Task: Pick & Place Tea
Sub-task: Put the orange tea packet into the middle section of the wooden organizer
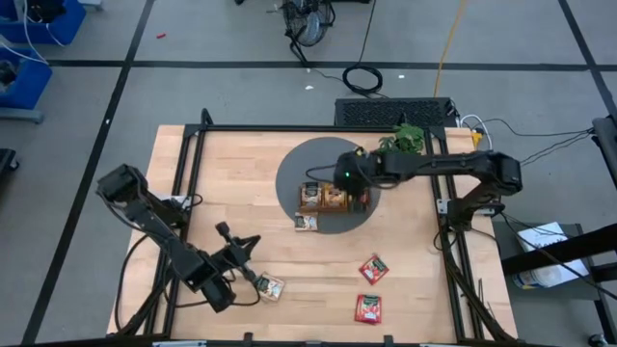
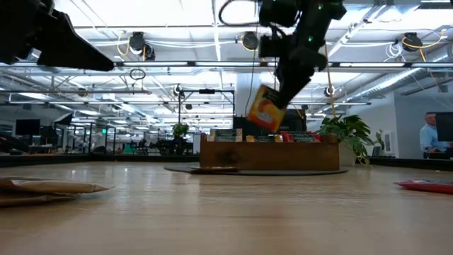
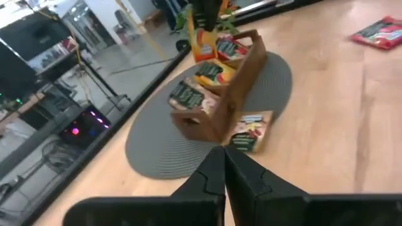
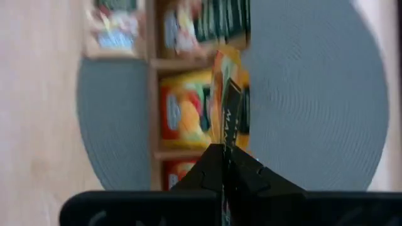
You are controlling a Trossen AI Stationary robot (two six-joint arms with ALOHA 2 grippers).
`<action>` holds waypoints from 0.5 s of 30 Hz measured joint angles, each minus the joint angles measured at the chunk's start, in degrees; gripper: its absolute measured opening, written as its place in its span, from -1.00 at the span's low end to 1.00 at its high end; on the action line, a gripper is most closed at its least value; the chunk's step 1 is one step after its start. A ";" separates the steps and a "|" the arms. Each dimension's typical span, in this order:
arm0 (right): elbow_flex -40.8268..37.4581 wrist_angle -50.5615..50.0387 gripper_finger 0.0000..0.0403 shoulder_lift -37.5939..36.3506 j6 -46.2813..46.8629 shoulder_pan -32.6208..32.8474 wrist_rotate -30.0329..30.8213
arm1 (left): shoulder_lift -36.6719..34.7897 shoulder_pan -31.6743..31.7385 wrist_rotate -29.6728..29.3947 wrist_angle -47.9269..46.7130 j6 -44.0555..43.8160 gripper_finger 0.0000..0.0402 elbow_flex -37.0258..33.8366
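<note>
Your orange-yellow sachet [image 2: 266,114] hangs tilted in the right pincer [image 4: 225,154], clamped edge-on between the two fingers, above the wooden tray [image 1: 332,200] and clear of its walls in the low view. The tray sits on the round grey mat [image 1: 289,178] at the worktop's far middle, with sachets already in its compartments; a beige sachet [image 1: 306,223] lies just beside the tray's near side, on the mat's edge. A green plant [image 1: 405,138] stands near the mat, close under the right arm, so room is tight there. Out on the bare worktop [image 1: 434,280] you have two red sachets [image 1: 373,269] near the right front, one nearer the front edge [image 1: 368,308], well apart from the tray with open board between. Another beige sachet [image 1: 271,287] lies near the front edge, just beside the left pincer [image 1: 249,274]. From its wrist view that pincer's fingers are together on nothing, pointing toward the mat
</note>
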 joint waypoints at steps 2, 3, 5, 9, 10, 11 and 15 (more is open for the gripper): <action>0.00 -0.69 -1.00 1.27 -0.29 -0.90 -0.09 | -0.01 0.23 -0.01 1.30 3.58 -0.95 -0.04; 0.00 -1.07 -1.00 1.89 -0.26 -1.03 -0.09 | -0.01 0.39 -0.09 2.51 5.49 -0.96 -0.04; 0.00 -1.46 -1.00 2.97 -0.11 -0.80 -0.14 | -0.01 0.95 0.77 4.08 8.54 -0.98 -0.01; 0.00 -1.28 -1.00 4.39 -0.41 0.66 -0.26 | -0.75 1.78 0.92 5.86 13.26 -0.95 -0.02; 0.00 -1.39 -1.00 4.77 -0.65 1.04 -0.29 | -0.75 2.14 0.94 6.17 14.17 -0.92 -0.01; 0.00 -1.34 -1.00 5.19 -0.84 1.39 -0.29 | -0.73 2.54 1.01 6.21 14.75 -0.89 -0.04; 0.00 -1.75 -1.00 6.03 -3.41 2.20 -0.26 | -0.73 4.84 1.27 6.67 15.30 -0.83 -0.04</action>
